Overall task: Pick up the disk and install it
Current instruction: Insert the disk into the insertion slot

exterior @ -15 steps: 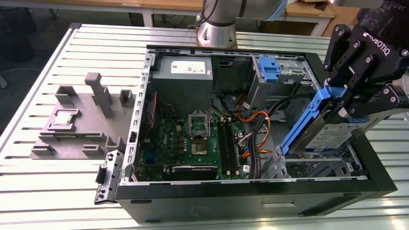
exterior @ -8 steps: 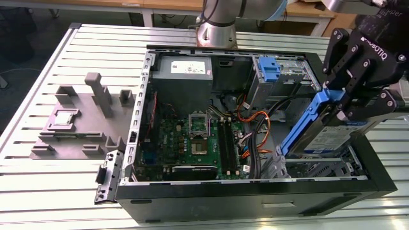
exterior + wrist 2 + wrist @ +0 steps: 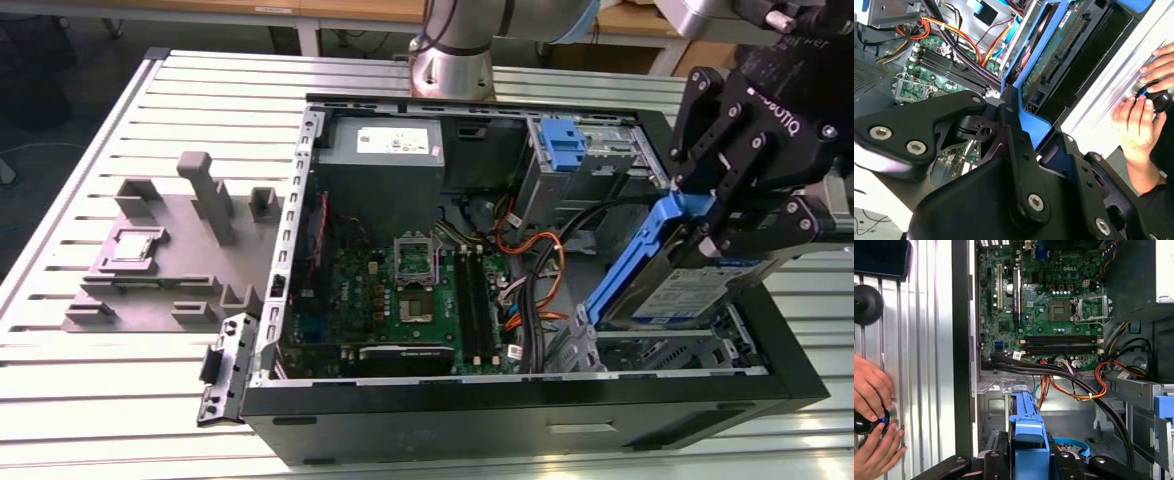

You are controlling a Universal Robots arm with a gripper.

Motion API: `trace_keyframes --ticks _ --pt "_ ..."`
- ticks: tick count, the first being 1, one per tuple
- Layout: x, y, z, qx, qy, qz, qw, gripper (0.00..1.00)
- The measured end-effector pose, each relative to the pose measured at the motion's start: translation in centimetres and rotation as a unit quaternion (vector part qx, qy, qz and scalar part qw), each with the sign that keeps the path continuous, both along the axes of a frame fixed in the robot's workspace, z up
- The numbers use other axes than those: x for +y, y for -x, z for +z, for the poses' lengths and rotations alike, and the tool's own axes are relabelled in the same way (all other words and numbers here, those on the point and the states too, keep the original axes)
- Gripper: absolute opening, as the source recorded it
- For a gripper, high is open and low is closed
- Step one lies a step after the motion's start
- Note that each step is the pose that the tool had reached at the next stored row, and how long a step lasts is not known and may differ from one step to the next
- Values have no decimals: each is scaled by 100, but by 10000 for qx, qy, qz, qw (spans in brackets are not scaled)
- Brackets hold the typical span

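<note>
My gripper [image 3: 731, 212] is shut on the disk [image 3: 674, 275], a silver drive in blue carrier rails with a blue-and-white label. I hold it by its upper edge, steeply tilted, with its lower end down inside the open computer case [image 3: 534, 395] at the drive bay in the corner on the exterior view's right. The second wrist view has the black fingers [image 3: 1014, 135] clamped on the blue rail [image 3: 1031, 125], with the disk's circuit-board side [image 3: 1054, 55] beyond. The first wrist view looks along the blue rail [image 3: 1026, 427] into the case.
Inside the case are the motherboard [image 3: 414, 290], orange and black cables [image 3: 541, 270], a grey power supply [image 3: 380, 140] and a blue latch on the metal drive cage. A grey fixture block [image 3: 174, 250] sits on the slatted table. A person's hands [image 3: 874, 410] rest on a knob beside the case.
</note>
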State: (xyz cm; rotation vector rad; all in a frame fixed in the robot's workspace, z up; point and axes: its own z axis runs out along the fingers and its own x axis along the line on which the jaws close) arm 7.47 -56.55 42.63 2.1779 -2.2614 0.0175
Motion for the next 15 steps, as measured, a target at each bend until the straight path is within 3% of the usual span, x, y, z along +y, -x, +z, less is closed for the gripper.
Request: trace_keyframes --ticks 15 --pt "-2 0 -67 0 0 0 10000 37"
